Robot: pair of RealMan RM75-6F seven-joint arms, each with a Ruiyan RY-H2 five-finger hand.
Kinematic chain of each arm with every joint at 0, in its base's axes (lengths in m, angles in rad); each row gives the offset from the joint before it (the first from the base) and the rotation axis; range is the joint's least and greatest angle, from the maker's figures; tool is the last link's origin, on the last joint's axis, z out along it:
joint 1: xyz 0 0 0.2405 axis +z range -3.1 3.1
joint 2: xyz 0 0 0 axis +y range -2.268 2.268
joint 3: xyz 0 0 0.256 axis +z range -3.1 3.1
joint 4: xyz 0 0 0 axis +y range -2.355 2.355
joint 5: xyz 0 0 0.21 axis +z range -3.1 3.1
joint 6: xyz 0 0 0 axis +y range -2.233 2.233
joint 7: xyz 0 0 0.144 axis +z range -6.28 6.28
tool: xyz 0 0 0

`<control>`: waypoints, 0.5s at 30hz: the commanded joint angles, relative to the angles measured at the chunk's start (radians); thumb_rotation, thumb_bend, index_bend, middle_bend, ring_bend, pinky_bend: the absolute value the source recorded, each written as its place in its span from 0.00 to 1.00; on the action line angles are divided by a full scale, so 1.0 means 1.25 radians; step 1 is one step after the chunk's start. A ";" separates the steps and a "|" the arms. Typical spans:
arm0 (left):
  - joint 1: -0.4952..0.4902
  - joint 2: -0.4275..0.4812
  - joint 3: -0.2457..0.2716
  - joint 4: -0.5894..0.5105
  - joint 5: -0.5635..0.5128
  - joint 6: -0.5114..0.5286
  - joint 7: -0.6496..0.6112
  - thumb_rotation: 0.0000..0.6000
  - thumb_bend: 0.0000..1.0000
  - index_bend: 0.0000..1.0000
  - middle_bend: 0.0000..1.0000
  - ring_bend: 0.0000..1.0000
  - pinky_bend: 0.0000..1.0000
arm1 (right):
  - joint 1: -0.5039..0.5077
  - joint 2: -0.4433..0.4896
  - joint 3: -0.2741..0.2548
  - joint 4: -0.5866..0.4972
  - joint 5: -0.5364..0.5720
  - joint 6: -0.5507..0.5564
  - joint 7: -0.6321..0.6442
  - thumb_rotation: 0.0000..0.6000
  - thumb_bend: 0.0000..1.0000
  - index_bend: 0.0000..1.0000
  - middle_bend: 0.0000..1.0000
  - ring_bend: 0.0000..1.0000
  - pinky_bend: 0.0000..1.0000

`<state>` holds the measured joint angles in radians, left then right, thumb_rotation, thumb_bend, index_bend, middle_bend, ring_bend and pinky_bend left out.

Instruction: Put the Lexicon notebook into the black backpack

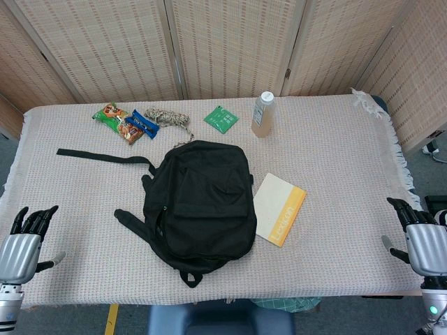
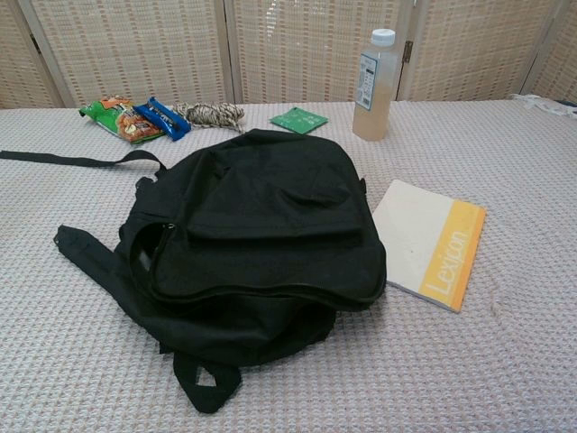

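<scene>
Lexicon notebook (image 2: 431,240) lies just beside the black backpack (image 2: 257,234).

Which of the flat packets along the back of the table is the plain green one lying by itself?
The green packet left of the bottle; the snack packets lie together further left.

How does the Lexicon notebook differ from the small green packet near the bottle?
The Lexicon notebook is cream with a yellow spine edge; the green packet is all green. The notebook is clearly larger. The notebook lies against the black backpack; the packet sits apart, toward the far edge. Both lie flat, turned at an angle.
</scene>
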<state>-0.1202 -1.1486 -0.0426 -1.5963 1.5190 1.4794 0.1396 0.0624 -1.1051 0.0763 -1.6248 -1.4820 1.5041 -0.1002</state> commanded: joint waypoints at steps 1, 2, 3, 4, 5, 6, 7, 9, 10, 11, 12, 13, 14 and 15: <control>-0.002 0.003 0.002 -0.003 -0.003 -0.008 0.004 1.00 0.13 0.11 0.20 0.17 0.01 | 0.000 0.001 0.001 0.001 0.002 -0.001 0.002 1.00 0.31 0.17 0.22 0.34 0.31; -0.004 0.005 0.003 -0.005 -0.003 -0.011 0.004 1.00 0.13 0.11 0.20 0.17 0.01 | 0.000 0.002 0.001 0.001 0.002 0.000 0.003 1.00 0.31 0.17 0.22 0.34 0.31; -0.005 0.006 0.003 -0.006 -0.002 -0.013 0.004 1.00 0.14 0.11 0.20 0.17 0.02 | -0.001 0.003 0.002 0.001 0.002 0.001 0.003 1.00 0.31 0.17 0.22 0.34 0.31; -0.006 0.007 0.004 -0.007 0.001 -0.014 0.004 1.00 0.14 0.11 0.20 0.17 0.02 | -0.001 0.003 0.003 0.002 0.001 0.003 0.004 1.00 0.31 0.17 0.22 0.34 0.31; -0.008 0.009 0.004 -0.008 0.006 -0.014 0.001 1.00 0.14 0.11 0.20 0.17 0.02 | -0.002 0.005 0.004 0.002 0.001 0.006 0.005 1.00 0.31 0.17 0.22 0.34 0.31; -0.011 0.010 0.005 -0.008 0.012 -0.016 -0.003 1.00 0.14 0.11 0.20 0.17 0.02 | -0.003 0.006 0.004 0.002 0.001 0.008 0.006 1.00 0.31 0.17 0.22 0.34 0.31; -0.015 0.013 0.007 -0.009 0.019 -0.019 -0.007 1.00 0.13 0.11 0.20 0.17 0.02 | -0.004 0.008 0.006 0.002 0.002 0.011 0.006 1.00 0.31 0.17 0.22 0.34 0.31; -0.028 0.019 0.007 -0.011 0.036 -0.028 -0.018 1.00 0.13 0.12 0.20 0.17 0.02 | -0.005 0.012 0.011 0.000 0.004 0.017 0.004 1.00 0.31 0.17 0.22 0.34 0.31; -0.037 0.023 0.007 -0.012 0.046 -0.034 -0.024 1.00 0.14 0.12 0.20 0.17 0.02 | -0.005 0.015 0.014 -0.001 0.006 0.020 0.002 1.00 0.31 0.17 0.22 0.34 0.31; -0.044 0.025 0.006 -0.014 0.055 -0.039 -0.028 1.00 0.14 0.12 0.20 0.17 0.02 | -0.006 0.018 0.016 -0.002 0.007 0.022 0.001 1.00 0.31 0.17 0.22 0.34 0.31; -0.053 0.027 0.005 -0.016 0.064 -0.044 -0.033 1.00 0.14 0.12 0.20 0.17 0.02 | -0.006 0.020 0.018 -0.004 0.009 0.024 0.000 1.00 0.31 0.17 0.22 0.34 0.31; -0.062 0.029 0.003 -0.019 0.074 -0.050 -0.040 1.00 0.14 0.12 0.20 0.17 0.02 | -0.006 0.023 0.020 -0.006 0.011 0.024 -0.001 1.00 0.31 0.17 0.22 0.34 0.31; -0.075 0.031 0.003 -0.022 0.088 -0.059 -0.050 1.00 0.14 0.12 0.20 0.17 0.02 | -0.005 0.026 0.022 -0.009 0.013 0.025 -0.002 1.00 0.31 0.17 0.22 0.34 0.31; -0.084 0.032 0.003 -0.025 0.097 -0.067 -0.057 1.00 0.14 0.13 0.20 0.17 0.02 | -0.005 0.028 0.024 -0.011 0.016 0.025 -0.004 1.00 0.31 0.17 0.22 0.35 0.31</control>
<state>-0.2059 -1.1136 -0.0374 -1.6198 1.6209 1.4126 0.0848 0.0557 -1.0707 0.1052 -1.6371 -1.4640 1.5350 -0.1037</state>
